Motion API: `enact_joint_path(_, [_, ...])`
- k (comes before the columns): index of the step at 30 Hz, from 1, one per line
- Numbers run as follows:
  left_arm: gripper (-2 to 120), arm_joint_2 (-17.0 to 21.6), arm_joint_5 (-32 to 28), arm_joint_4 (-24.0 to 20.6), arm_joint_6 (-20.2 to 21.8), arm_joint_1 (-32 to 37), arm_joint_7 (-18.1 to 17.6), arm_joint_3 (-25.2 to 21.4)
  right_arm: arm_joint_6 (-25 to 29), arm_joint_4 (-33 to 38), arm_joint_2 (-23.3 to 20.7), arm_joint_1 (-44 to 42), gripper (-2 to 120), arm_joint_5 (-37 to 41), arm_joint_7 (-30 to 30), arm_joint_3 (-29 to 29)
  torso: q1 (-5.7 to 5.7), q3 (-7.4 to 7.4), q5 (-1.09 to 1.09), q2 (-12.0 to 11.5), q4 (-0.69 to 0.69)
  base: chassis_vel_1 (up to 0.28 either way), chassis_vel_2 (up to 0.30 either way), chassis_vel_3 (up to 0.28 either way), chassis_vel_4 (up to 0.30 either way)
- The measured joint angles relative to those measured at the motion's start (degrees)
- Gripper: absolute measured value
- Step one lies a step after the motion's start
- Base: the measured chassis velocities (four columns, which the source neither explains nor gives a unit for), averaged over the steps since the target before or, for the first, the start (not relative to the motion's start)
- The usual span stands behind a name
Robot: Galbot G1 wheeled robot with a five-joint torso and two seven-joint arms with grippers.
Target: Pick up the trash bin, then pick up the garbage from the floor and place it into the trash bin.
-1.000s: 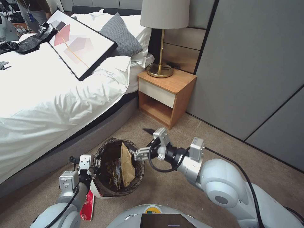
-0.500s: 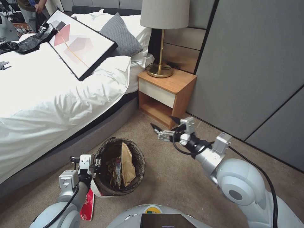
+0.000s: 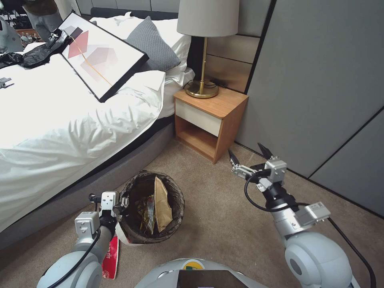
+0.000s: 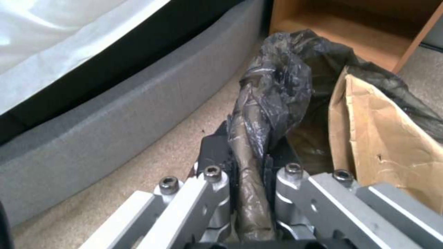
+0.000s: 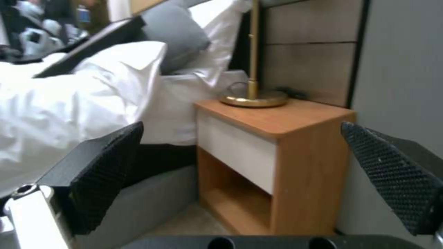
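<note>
The trash bin (image 3: 179, 208), white with a dark liner over its rim, sits low in front of me beside the bed. My left gripper (image 3: 120, 205) is shut on its near-left rim; in the left wrist view the left gripper (image 4: 245, 152) pinches the liner-covered rim (image 4: 251, 135). Inside the bin stand a brown paper bag (image 3: 162, 204) (image 4: 383, 131) and yellow wrappers (image 3: 146, 212). A flat red packet with white print lies on the carpet under my left arm. My right gripper (image 3: 248, 153) (image 5: 249, 169) hangs open and empty to the right of the nightstand, near the wall.
A wooden nightstand (image 3: 210, 120) (image 5: 268, 148) with a brass lamp (image 3: 203, 86) stands between the bed (image 3: 60, 120) and grey wall panels (image 3: 320, 80). The bed's grey base (image 4: 115, 103) runs close along the bin's left side. Bare carpet (image 3: 224, 224) lies between bin and right arm.
My right arm has swung from over the bin's rim out to the right toward the wall, open and empty. The left gripper and bin have barely moved.
</note>
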Motion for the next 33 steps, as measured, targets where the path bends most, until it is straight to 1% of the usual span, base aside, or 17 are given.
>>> enact_joint_path(1, [7, 0.0, 0.0, 0.0, 0.1, -0.2, 0.0, 0.1, 0.8, 0.0, 1.1, -1.1, 100, -1.4, -0.2, 0.2, 0.00, 0.00, 0.00, 0.0, 0.00, 0.000, 0.000, 0.000, 0.000])
enact_joint_path(3, [7, -0.2, -0.1, 0.0, 0.2, -0.4, 0.0, 0.1, 1.6, 0.0, 2.0, -1.9, 100, -2.3, -0.3, 0.2, 0.00, 0.00, 0.00, 0.0, 0.00, 0.000, 0.000, 0.000, 0.000])
enact_joint_path(8, [7, -0.5, -0.4, 0.0, 0.5, -1.0, 0.1, 0.0, 1.8, -0.8, 3.4, -2.1, 100, -2.9, -0.2, 0.0, 0.00, 0.00, 0.00, 0.0, 0.01, 0.000, 0.000, 0.000, 0.000])
enact_joint_path(16, [7, -0.6, -0.8, 0.0, 0.8, -1.4, 0.1, -0.3, 0.9, -1.3, 3.6, -1.6, 100, -2.9, 0.1, -0.3, 0.00, 0.00, 0.00, 0.0, 0.01, 0.005, 0.007, 0.002, 0.005])
enact_joint_path(33, [7, -1.2, -1.0, 0.0, 0.9, -2.6, 0.1, -0.3, 0.6, -2.2, 3.5, -0.9, 100, -2.9, 1.4, 0.1, 0.00, 0.01, 0.00, 0.0, -0.01, 0.057, 0.050, 0.054, 0.054])
